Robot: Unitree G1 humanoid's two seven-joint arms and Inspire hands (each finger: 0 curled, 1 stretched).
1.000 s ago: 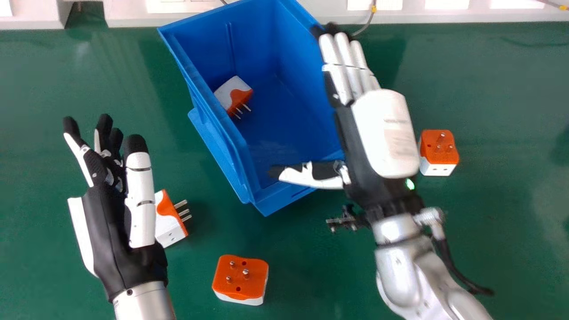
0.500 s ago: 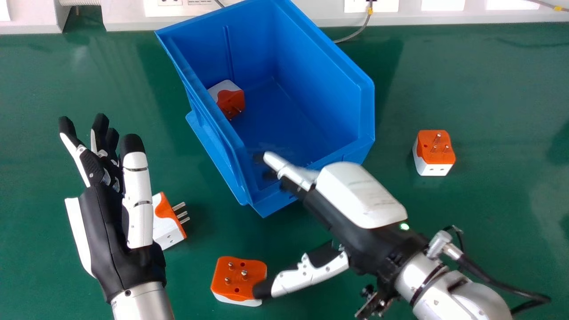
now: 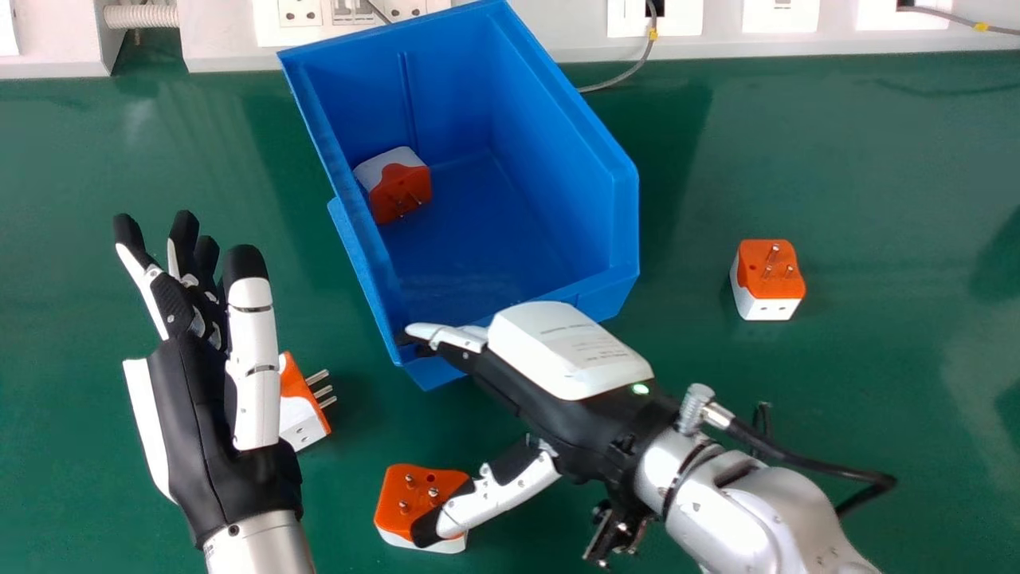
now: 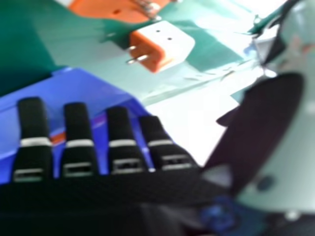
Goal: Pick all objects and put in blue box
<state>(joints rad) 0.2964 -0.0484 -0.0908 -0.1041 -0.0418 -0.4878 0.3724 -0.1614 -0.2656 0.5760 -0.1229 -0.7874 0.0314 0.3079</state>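
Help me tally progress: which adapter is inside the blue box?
The adapter by the left wall of the box; the other three are on the green table.

Right robot hand [image 3: 558, 359] has straight fingers across view of blue box [image 4: 78, 86]; pronged orange-and-white adapter [image 4: 172, 44] on worktop [image 4: 27, 59], second adapter [image 4: 98, 9] near it.

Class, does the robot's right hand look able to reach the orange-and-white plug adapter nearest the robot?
Probably yes: the right hand is open, its thumb over the adapter, nothing visibly between.
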